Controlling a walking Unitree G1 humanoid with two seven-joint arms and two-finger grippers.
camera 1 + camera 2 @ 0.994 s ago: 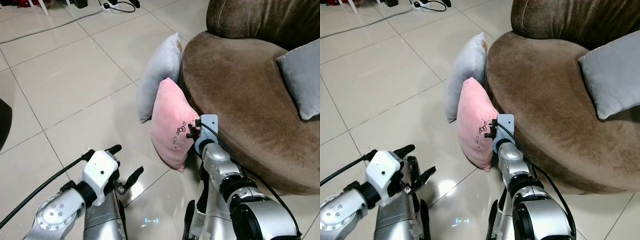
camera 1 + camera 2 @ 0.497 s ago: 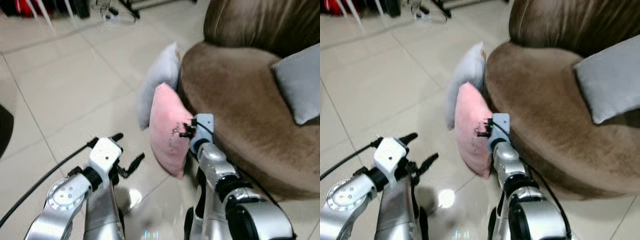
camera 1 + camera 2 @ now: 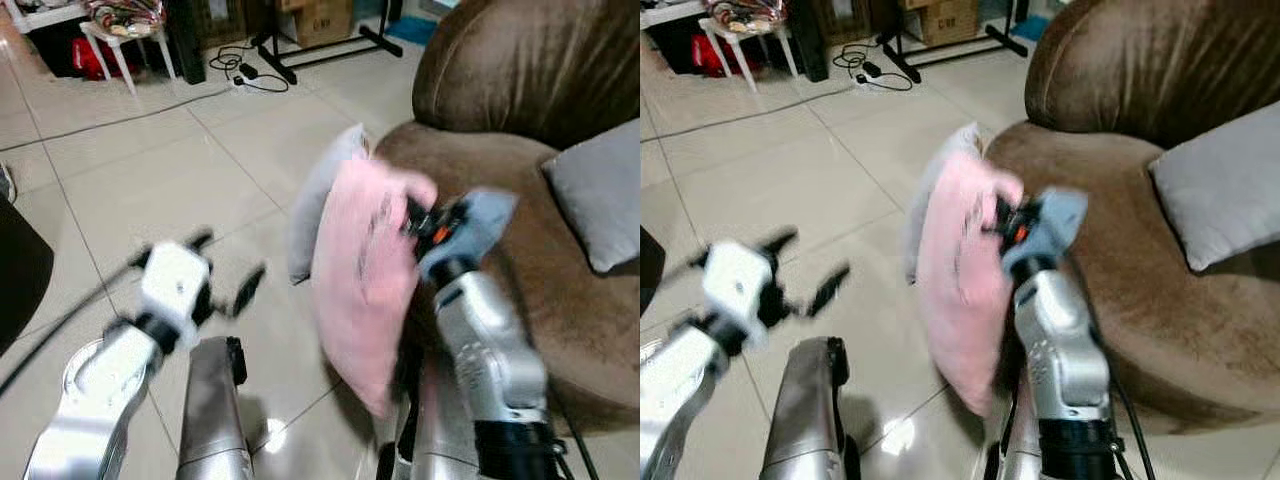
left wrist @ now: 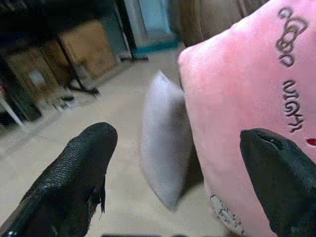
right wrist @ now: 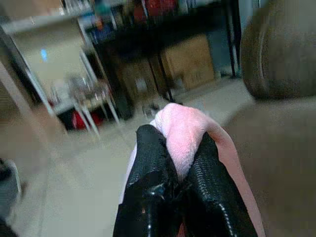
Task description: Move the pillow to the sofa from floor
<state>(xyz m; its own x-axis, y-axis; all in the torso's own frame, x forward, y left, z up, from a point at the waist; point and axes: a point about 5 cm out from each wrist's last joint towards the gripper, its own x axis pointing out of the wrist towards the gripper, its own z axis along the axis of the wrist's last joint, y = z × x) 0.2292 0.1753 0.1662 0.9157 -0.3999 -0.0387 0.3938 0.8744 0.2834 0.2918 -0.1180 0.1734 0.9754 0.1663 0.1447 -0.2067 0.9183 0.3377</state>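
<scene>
Pillow (image 3: pixel 362 270), the pink one, hangs in the air with its long axis near upright, its top corner pinched between the two black fingers (image 5: pixel 150 182) of the right gripper (image 5: pixel 178 183), which is clamped tight on a fold of the fabric. Its lower end dangles above the tiled floor (image 3: pixel 130 170), just in front of the rounded edge of the brown sofa (image 3: pixel 510 230). From the right gripper the sofa seat lies to the robot's right and a little forward, so the carry looks to need a sideways swing over the seat edge, with the hanging lower end lifted high enough to pass it. The left gripper (image 3: pixel 222 268) hovers out to the left of the pillow with its fingers spread wide and nothing between them; it is the farther arm from the sofa. A grey pillow (image 3: pixel 325 200) leans against the sofa behind the pink one, and a grey cushion (image 3: pixel 598 200) lies on the seat.
</scene>
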